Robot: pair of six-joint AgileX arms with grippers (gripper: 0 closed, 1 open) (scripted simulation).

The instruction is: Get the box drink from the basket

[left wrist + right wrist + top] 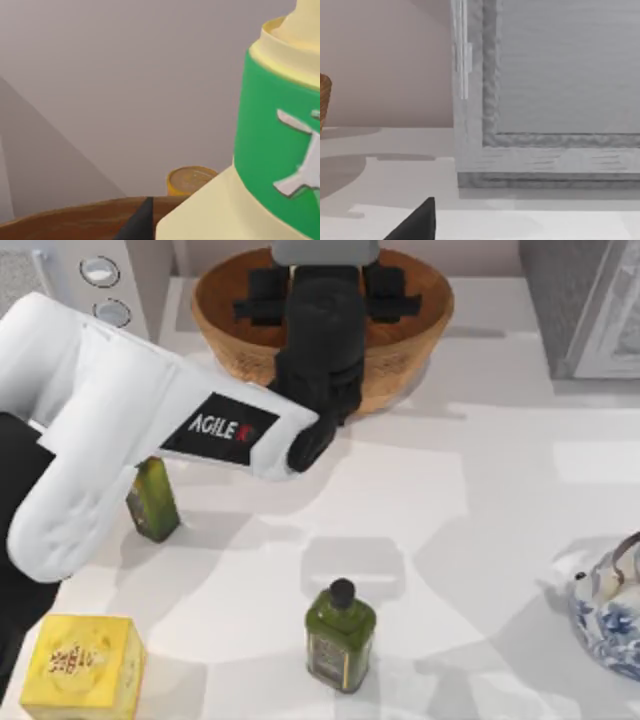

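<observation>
Left arm reached into the basket at the desk's far edge.

The basket (410,350) sat at the far middle; the left gripper (322,295) hung inside it, finger spread impossible to tell. The drink (260,165) stood in the basket, right against the left wrist camera.

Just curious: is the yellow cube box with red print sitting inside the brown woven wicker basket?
No, the yellow cube box stands on the table's near left corner, far from the basket.
</observation>
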